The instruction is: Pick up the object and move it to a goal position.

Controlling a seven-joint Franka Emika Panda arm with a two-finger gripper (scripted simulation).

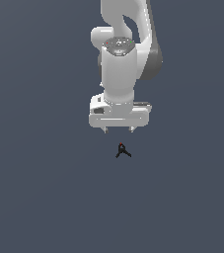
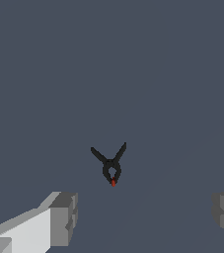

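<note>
Black and very small, the object (image 1: 122, 150) lies on the flat grey-blue floor (image 1: 34, 197) just in front of the white gripper (image 1: 119, 129), a little to the exterior view's right of the midline between the two fingertips. In the wrist view the object (image 2: 110, 167) shows two thin legs splayed away from a small looped body, with a red spot at the near end. The fingers (image 2: 64, 217) stand wide apart — one pale grey pad at each side of that view, with bare floor between them and nothing held — so the end effector is released. That spread looks deliberate: the thing is far smaller than the hand, and a wide gap leaves room for it to pass between the pads on a descent. The arm (image 1: 123, 54) hangs straight down over the spot, the hand pointing at the floor, which suits a top-down grasp on something this low and flat. Judging from how things lie, the pick has not begun; the gripper is apart from the object and is not yet centred on it. The next move likely calls for a small shift forward over the body, then a careful lowering — the thin legs offer little to close on, so the looped middle seems the surer place. No goal marker shows in either view.
</note>
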